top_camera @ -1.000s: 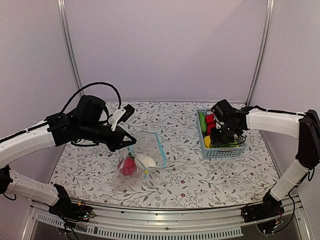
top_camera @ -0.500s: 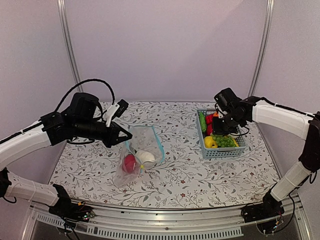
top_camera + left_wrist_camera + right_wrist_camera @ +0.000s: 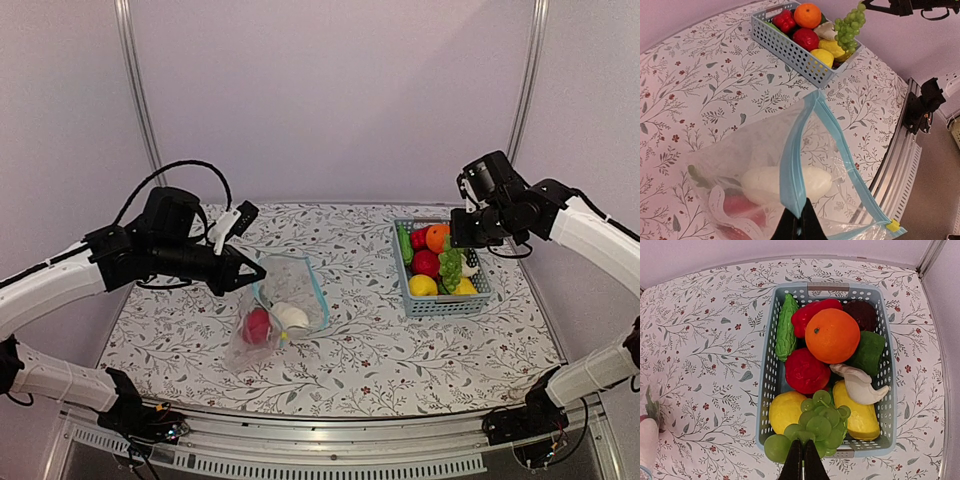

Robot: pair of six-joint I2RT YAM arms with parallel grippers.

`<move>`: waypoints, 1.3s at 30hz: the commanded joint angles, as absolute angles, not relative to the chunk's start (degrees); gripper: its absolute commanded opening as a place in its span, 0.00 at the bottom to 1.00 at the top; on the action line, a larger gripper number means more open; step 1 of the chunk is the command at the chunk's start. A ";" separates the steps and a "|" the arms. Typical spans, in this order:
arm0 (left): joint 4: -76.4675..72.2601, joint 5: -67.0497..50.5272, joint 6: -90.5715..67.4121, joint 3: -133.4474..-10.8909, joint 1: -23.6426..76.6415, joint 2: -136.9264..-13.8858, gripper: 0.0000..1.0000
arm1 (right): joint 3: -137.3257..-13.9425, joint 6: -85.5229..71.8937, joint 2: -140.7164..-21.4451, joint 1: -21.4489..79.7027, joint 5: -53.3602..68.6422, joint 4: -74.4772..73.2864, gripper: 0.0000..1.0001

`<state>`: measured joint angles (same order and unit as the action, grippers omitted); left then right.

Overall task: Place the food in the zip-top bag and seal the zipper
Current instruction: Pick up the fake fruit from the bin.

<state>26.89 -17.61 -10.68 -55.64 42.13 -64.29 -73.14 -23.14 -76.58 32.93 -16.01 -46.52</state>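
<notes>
The clear zip-top bag (image 3: 285, 305) lies on the table at centre left. Its mouth is held up and open by my left gripper (image 3: 800, 220), which is shut on the light blue zipper (image 3: 795, 165). Inside the bag lie a white radish (image 3: 785, 182) and a red piece (image 3: 257, 326). My right gripper (image 3: 802, 450) is shut on the stem of a green grape bunch (image 3: 820, 427), which hangs just above the basket (image 3: 445, 305). More food remains in the basket: an orange (image 3: 832, 335), a red tomato (image 3: 806, 371) and a yellow lemon (image 3: 787, 410).
The basket (image 3: 767, 390) also holds a red pepper (image 3: 812, 312), green vegetables (image 3: 785, 330) and a white piece (image 3: 860, 385). A yellow slider (image 3: 893, 225) sits at the zipper's end. The table's metal front rail (image 3: 330, 445) runs along the near edge.
My right gripper has risen out of the basket and moved right, lifting the green bunch with it. The left gripper still holds the bag's mouth, shifted slightly.
</notes>
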 commanded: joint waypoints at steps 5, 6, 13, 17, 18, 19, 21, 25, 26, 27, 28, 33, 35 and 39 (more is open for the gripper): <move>24.85 -19.96 -9.77 -55.02 41.22 -70.39 0.00 | -81.00 -18.13 -72.65 32.69 -9.40 -51.87 0.00; 24.83 -20.67 -9.88 -55.26 41.22 -70.76 0.00 | -82.38 -17.59 -72.48 32.69 -7.69 -52.60 0.00; 24.07 -24.08 -10.95 -56.05 40.99 -70.40 0.00 | -87.62 -15.43 -70.04 32.79 2.36 -56.82 0.00; 23.42 -26.13 -12.17 -55.55 41.03 -69.64 0.00 | -89.28 -16.42 -67.39 33.84 8.21 -57.04 0.00; 22.51 -26.52 -12.69 -54.76 41.01 -69.22 0.00 | -89.89 -16.72 -67.23 34.77 9.76 -57.02 0.00; 21.61 -27.27 -13.12 -54.15 41.04 -68.95 0.00 | -90.65 -17.03 -67.22 36.34 10.10 -57.10 0.00; 21.06 -28.93 -13.81 -53.59 41.25 -68.47 0.00 | -92.16 -17.72 -67.53 41.30 9.13 -57.37 0.00; 20.48 -29.22 -13.93 -53.65 41.31 -67.75 0.00 | -94.45 -19.39 -69.58 48.70 6.50 -57.08 0.00; 20.48 -29.12 -13.89 -53.74 41.31 -67.52 0.00 | -94.80 -19.81 -70.31 50.31 5.97 -56.77 0.00; 20.48 -29.10 -13.89 -53.70 41.25 -67.26 0.00 | -94.93 -20.46 -70.84 51.74 5.74 -56.10 0.00; 20.56 -29.09 -13.91 -53.70 41.26 -67.10 0.00 | -94.74 -21.02 -71.67 52.94 5.68 -55.09 0.00; 20.90 -28.20 -13.94 -53.62 41.22 -66.53 0.00 | -95.41 -23.66 -75.90 59.93 5.50 -50.02 0.00; 21.05 -28.45 -14.18 -53.57 41.28 -66.76 0.00 | -96.74 -23.89 -78.75 62.32 4.73 -49.43 0.00; 21.13 -28.80 -14.55 -53.69 41.31 -66.90 0.00 | -98.15 -24.79 -83.14 65.59 4.44 -47.82 0.00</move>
<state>22.02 -28.12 -13.85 -54.37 41.82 -67.35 -95.72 -23.03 -80.14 62.85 5.67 -51.29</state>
